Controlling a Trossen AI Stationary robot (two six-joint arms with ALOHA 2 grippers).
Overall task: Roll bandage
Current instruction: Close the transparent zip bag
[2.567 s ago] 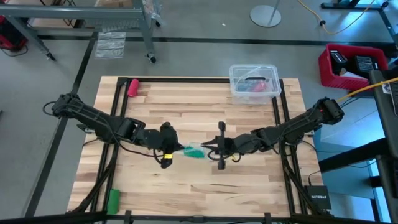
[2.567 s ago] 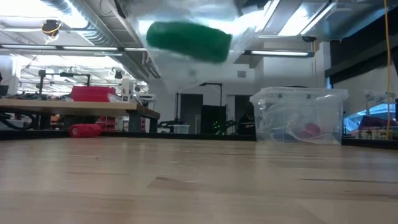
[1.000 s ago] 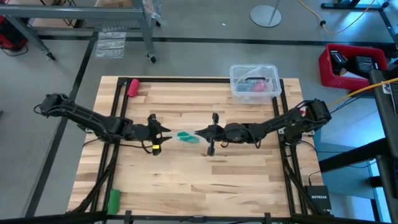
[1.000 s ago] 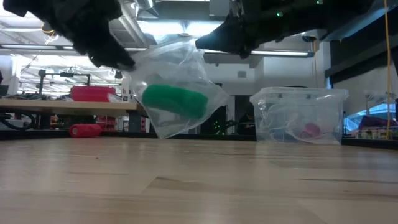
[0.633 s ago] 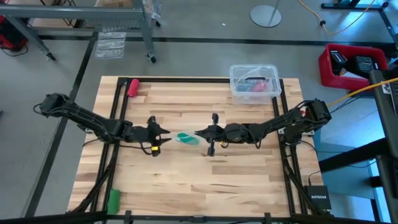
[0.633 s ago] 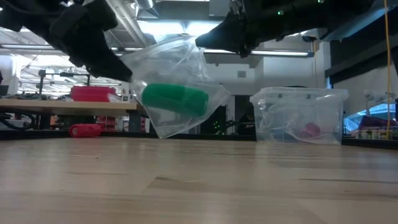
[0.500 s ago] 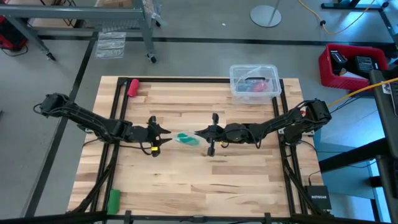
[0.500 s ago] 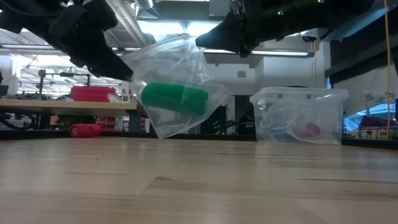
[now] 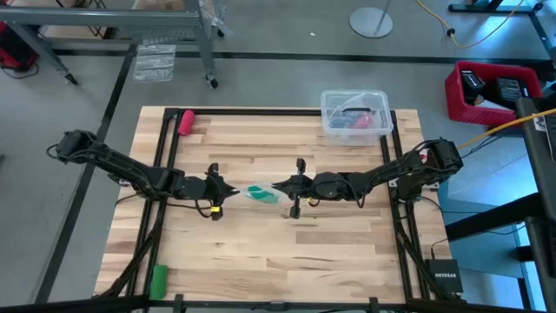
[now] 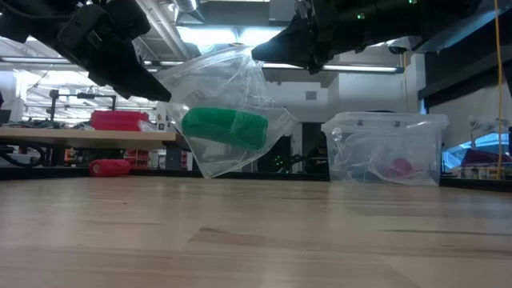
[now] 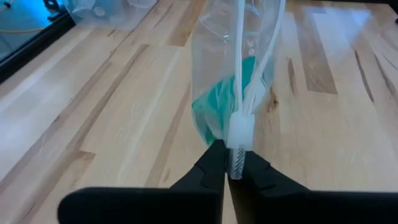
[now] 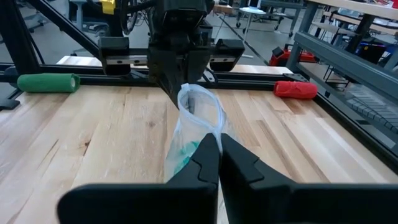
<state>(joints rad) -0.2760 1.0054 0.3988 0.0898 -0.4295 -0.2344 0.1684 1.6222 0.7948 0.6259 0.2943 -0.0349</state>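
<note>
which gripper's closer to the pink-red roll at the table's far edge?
Left. The left gripper holds one end of the clear bag at mid-table, on the same side as the pink-red roll. The right gripper holds the opposite end, farther away.

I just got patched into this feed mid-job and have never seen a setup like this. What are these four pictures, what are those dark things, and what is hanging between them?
You are looking at two dark robot arms over a wooden table. One picture looks straight down, one looks level across the tabletop, and two come from cameras on the arms' wrists.

The left gripper and the right gripper are both shut on opposite edges of a clear plastic bag, holding it in the air above the table. Inside the bag lies the bandage, a teal-green roll.

On the table are a clear plastic box at the far edge, a pink-red roll at the far left corner and a small green roll at the near left corner.
</note>
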